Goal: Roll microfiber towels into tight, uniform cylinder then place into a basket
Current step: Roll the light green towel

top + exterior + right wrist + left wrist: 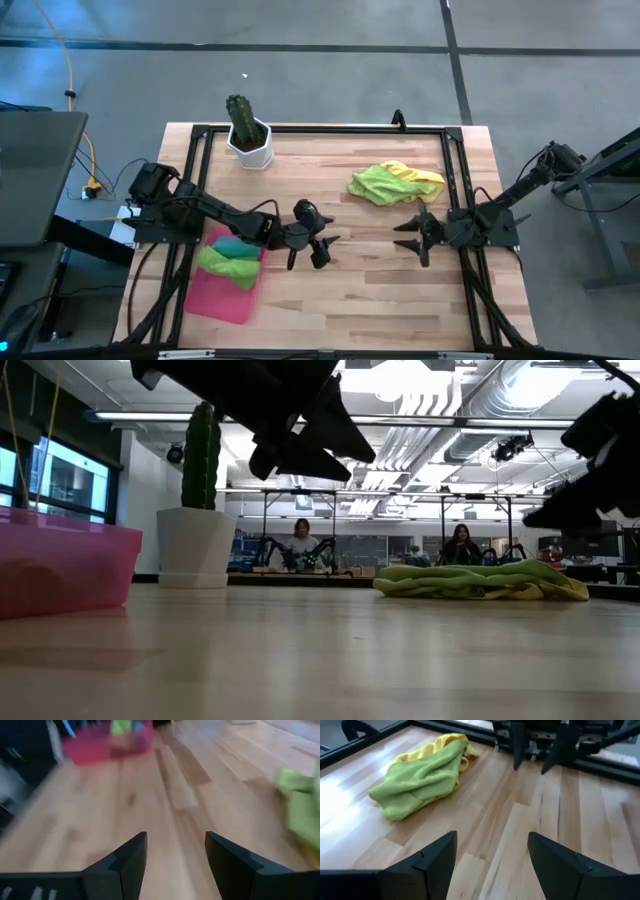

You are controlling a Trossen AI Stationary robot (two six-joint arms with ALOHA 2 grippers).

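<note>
Currently both empty grippers hover over the table's middle, jaws apart: left gripper (pixel 316 247), right gripper (pixel 417 238). Two rolled towels already lie in the pink basket (pixel 222 297). The lime-green towel (pixel 378 184), crumpled over the yellow towel (pixel 420 176), lies far-right, long axis left-right; flatten it before rolling.

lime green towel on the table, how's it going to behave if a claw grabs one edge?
Probably floppy: the lime green towel lies crumpled in soft folds, so a lifted edge would likely drape rather than hold shape. It overlaps the yellow towel, so pulling it may drag that one along. It looks light and unlikely to roll, and may bunch if pushed across the table.
</note>
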